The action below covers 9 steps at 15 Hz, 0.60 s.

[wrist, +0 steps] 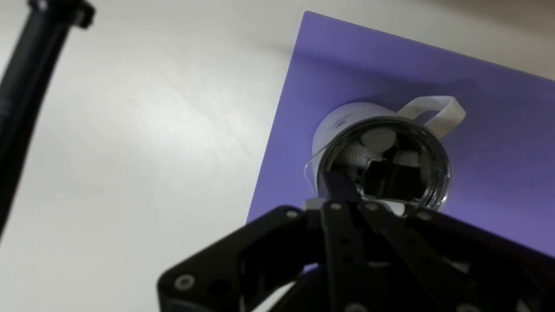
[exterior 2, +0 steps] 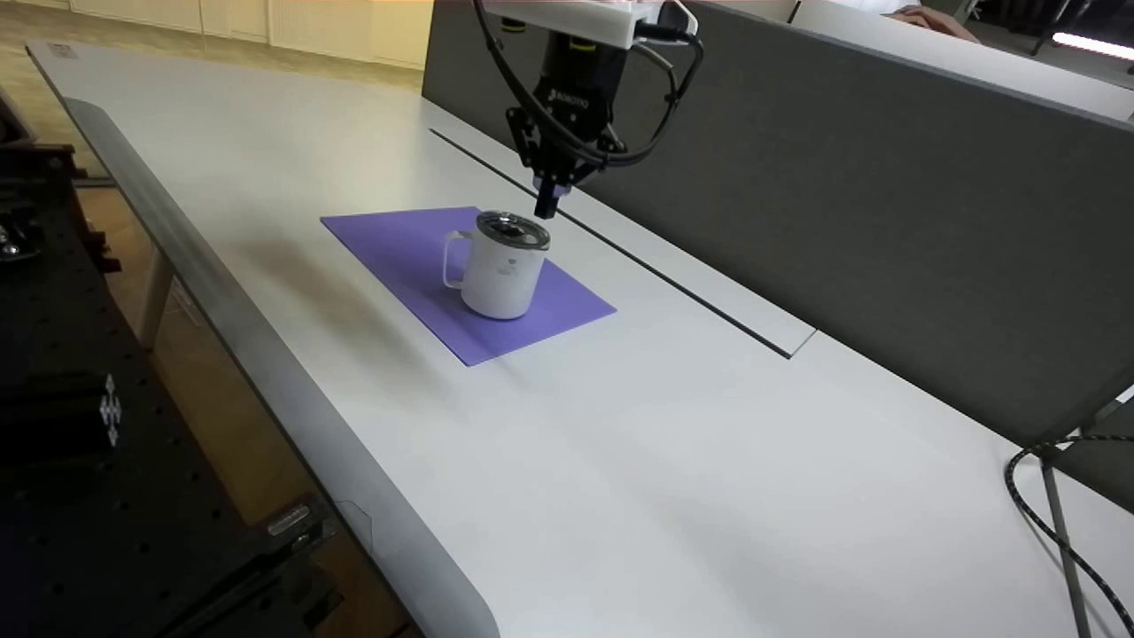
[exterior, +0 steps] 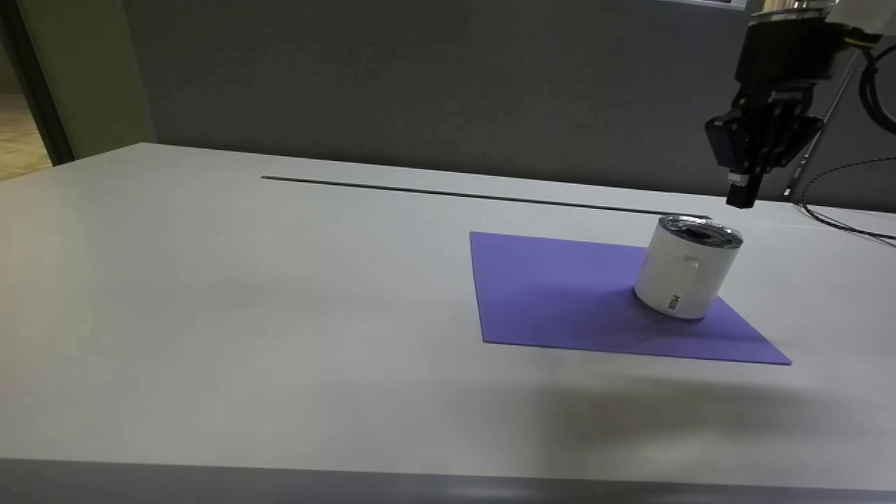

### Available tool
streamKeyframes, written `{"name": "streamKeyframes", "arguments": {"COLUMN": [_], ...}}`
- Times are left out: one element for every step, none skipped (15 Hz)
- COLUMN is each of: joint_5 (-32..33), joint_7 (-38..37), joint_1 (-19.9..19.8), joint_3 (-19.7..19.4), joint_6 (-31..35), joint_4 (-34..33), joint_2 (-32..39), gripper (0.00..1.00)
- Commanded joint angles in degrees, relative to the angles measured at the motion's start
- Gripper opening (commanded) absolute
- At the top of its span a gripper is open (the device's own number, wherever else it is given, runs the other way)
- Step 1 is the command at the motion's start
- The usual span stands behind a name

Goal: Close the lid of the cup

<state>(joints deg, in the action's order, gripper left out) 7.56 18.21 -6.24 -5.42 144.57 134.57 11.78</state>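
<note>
The white cup [exterior: 675,283] stands upright on the purple mat, also in an exterior view [exterior 2: 498,282] and the wrist view [wrist: 347,113]. Its handle [wrist: 448,113] shows there. The dark, shiny lid [exterior: 700,231] sits on top of the cup, also in an exterior view [exterior 2: 512,230]. In the wrist view the lid [wrist: 392,173] shows a dark rectangular patch and a pale piece near its edge; I cannot tell opening from reflection. My gripper [exterior: 742,197] is shut and empty, above and beside the lid, apart from it. It also shows in an exterior view [exterior 2: 547,208] and the wrist view [wrist: 342,186].
The purple mat [exterior: 546,294] lies on the white table [exterior: 280,336]. A dark slot [exterior: 483,196] runs along the table's back, before a grey partition [exterior: 420,91]. A black cable [exterior 2: 1063,545] lies at one end. A black bar [wrist: 32,86] shows in the wrist view.
</note>
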Motion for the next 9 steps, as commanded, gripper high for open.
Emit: {"name": "streamKeyframes", "arguments": {"joint_5": [-1.83,-2.24,-2.36,-1.82,-1.79,-1.70,-1.54,-1.61,-1.77], "joint_7": [0.14,0.19,0.18,-0.46,-0.44,-0.43,-0.54,-0.48,-0.28], "joint_1": [-0.51,-0.51,-0.49,-0.27,-0.25,-0.24,-0.20,-0.23,-0.28], "joint_3": [1.05,1.26,1.43,1.34,1.45,1.54,1.58,1.67,1.82], "joint_6": [0.61,1.09,1.41,2.01,2.39,2.61,3.00,3.30,3.54], "joint_4": [-0.30,-0.16,-0.08,-0.02,0.03,0.02,0.00,0.02,0.06], "joint_2": [1.22,1.47,1.76,2.10,2.37,2.64,2.96,3.22,3.45], "gripper": [0.00,0.00,0.00,0.00,0.00,0.00,0.00,0.00,0.00]}}
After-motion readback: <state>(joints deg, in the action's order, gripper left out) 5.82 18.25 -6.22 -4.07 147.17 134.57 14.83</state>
